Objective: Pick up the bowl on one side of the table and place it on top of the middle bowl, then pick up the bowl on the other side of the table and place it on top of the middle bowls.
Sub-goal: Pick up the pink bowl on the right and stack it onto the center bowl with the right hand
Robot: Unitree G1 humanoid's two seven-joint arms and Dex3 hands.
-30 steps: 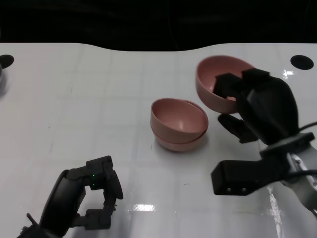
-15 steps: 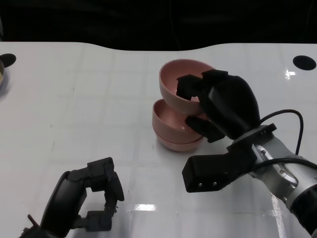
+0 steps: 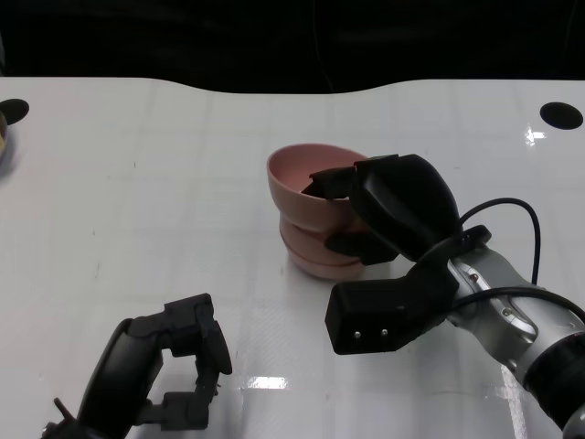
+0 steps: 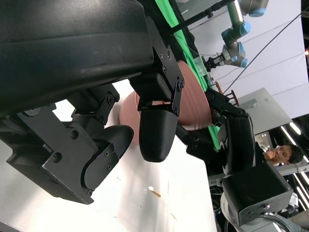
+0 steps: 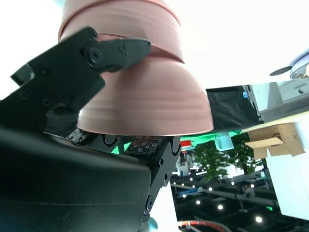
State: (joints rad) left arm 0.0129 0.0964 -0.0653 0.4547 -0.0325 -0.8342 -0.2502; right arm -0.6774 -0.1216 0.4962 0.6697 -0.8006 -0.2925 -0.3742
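My right hand (image 3: 393,206) is opening to let go of a pink bowl (image 3: 306,183) at its rim, fingers inside and thumb under the wall. That bowl sits over the stack of two pink bowls (image 3: 315,251) at the table's middle, touching or nearly touching it. In the right wrist view that bowl (image 5: 145,106) lies against the stacked bowls (image 5: 120,19), with my fingers (image 5: 72,63) on its wall. My left hand (image 3: 174,357) hangs near the front left, fingers curled in, holding nothing. The left wrist view shows the pink bowls (image 4: 188,101) past my left hand's fingers (image 4: 157,125).
The white table (image 3: 164,183) stretches wide on the left. A black hole (image 3: 558,114) marks the far right corner, another dark spot (image 3: 14,110) the far left. A person (image 4: 285,154) sits beyond the table in the left wrist view.
My right hand has carried the pink bowl from the right side leftward and down onto the middle stack. The left hand has stayed put.
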